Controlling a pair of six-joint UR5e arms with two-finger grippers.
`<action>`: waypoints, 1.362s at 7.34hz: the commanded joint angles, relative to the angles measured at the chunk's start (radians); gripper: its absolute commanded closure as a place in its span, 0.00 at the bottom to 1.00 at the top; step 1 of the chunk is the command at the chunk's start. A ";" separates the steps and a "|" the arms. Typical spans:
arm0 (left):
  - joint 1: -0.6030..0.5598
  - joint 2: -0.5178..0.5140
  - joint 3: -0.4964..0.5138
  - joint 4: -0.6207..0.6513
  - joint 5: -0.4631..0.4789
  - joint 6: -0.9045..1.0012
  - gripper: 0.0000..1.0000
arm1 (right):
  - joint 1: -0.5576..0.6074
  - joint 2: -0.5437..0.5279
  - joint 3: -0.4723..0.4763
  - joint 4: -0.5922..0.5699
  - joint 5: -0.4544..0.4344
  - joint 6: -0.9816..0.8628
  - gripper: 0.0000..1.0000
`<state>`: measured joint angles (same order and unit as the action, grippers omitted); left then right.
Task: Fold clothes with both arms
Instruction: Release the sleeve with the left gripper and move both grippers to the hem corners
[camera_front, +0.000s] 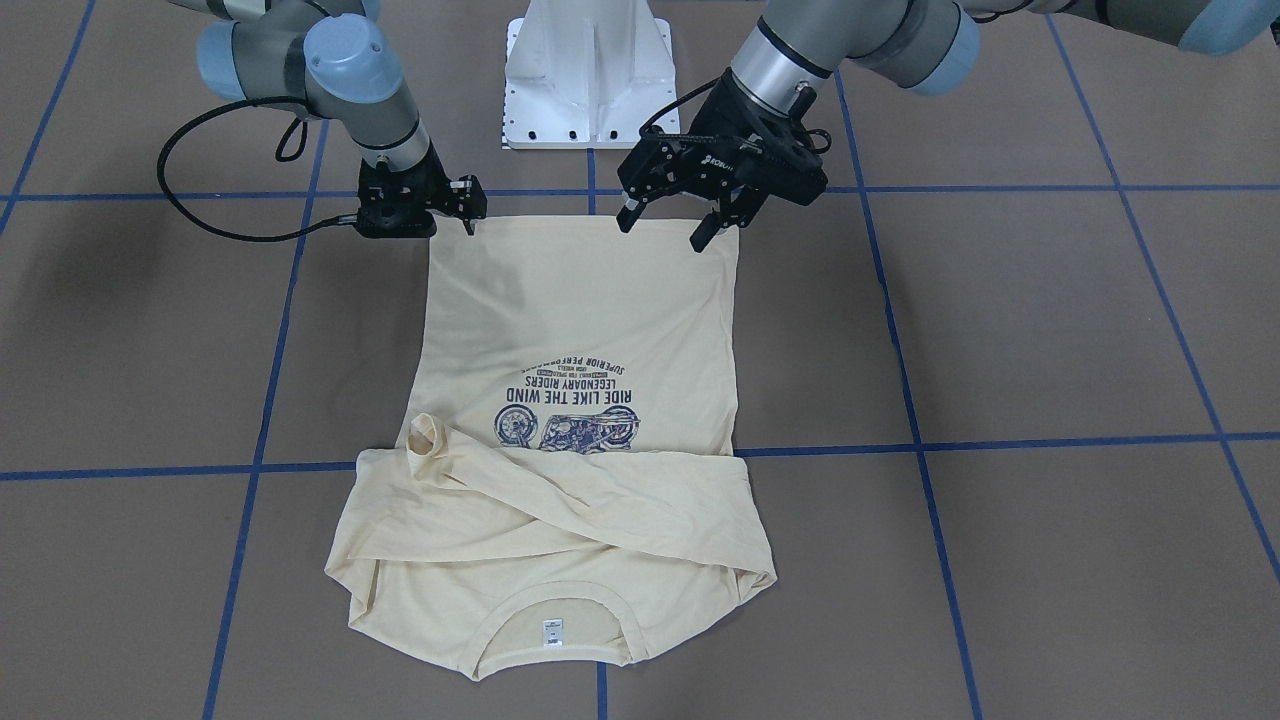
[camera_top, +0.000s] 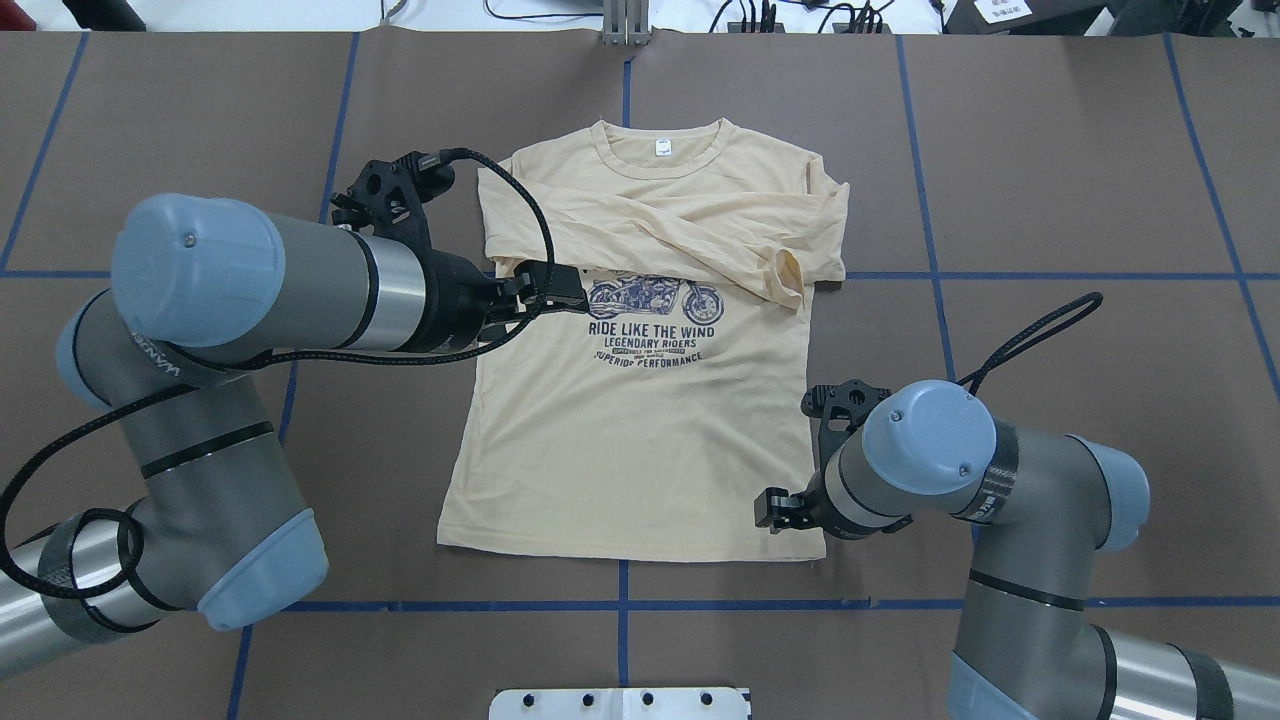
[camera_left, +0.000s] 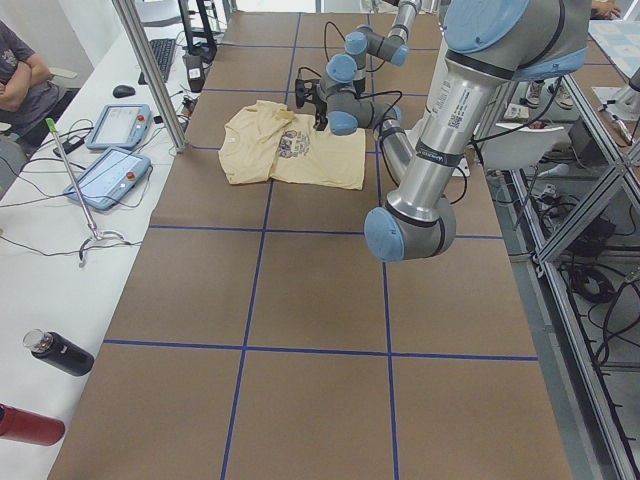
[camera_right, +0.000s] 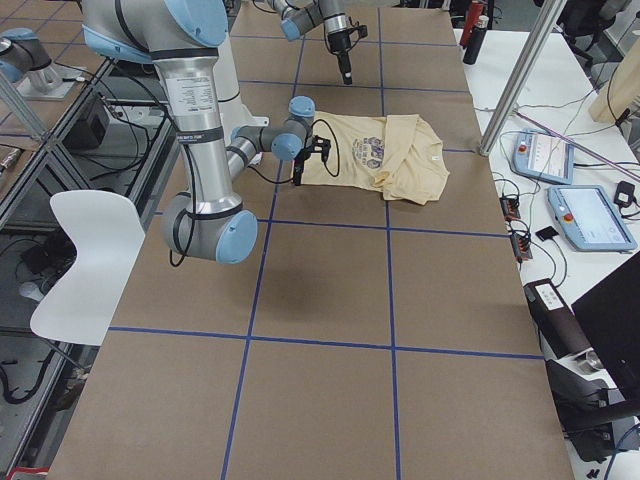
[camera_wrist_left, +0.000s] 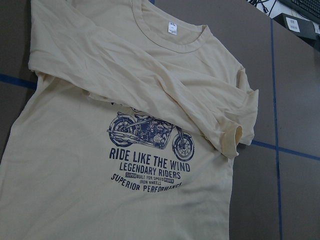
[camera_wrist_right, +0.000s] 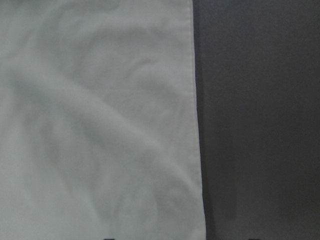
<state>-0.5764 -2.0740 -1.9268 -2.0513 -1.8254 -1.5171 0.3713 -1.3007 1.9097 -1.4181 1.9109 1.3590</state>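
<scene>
The clothes are one cream-yellow shirt, flat and print-up on the brown table. Its collar points away from the robot and both long sleeves are folded across the chest. My left gripper hangs open above the shirt, over the hem in the front-facing view, and holds nothing. My right gripper sits low at the opposite hem corner. Its wrist view shows the shirt's side edge close up, with dark fingertip ends apart on either side at the bottom, so it reads as open.
The white base pedestal stands just behind the hem. Blue tape lines cross the table. A side bench carries control tablets, a person sits beyond it, and a metal post stands there. A white chair is off the table.
</scene>
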 joint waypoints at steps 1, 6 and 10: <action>0.000 0.000 -0.004 0.000 -0.002 0.000 0.00 | -0.005 0.001 -0.006 -0.001 0.005 0.000 0.32; -0.002 0.005 -0.020 0.000 -0.005 0.002 0.00 | -0.009 -0.006 -0.004 -0.001 0.010 -0.001 0.46; -0.002 0.005 -0.024 0.000 -0.005 0.002 0.00 | -0.011 -0.009 -0.003 -0.002 0.022 0.002 0.99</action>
<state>-0.5778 -2.0693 -1.9503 -2.0509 -1.8300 -1.5156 0.3614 -1.3090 1.9056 -1.4199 1.9267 1.3599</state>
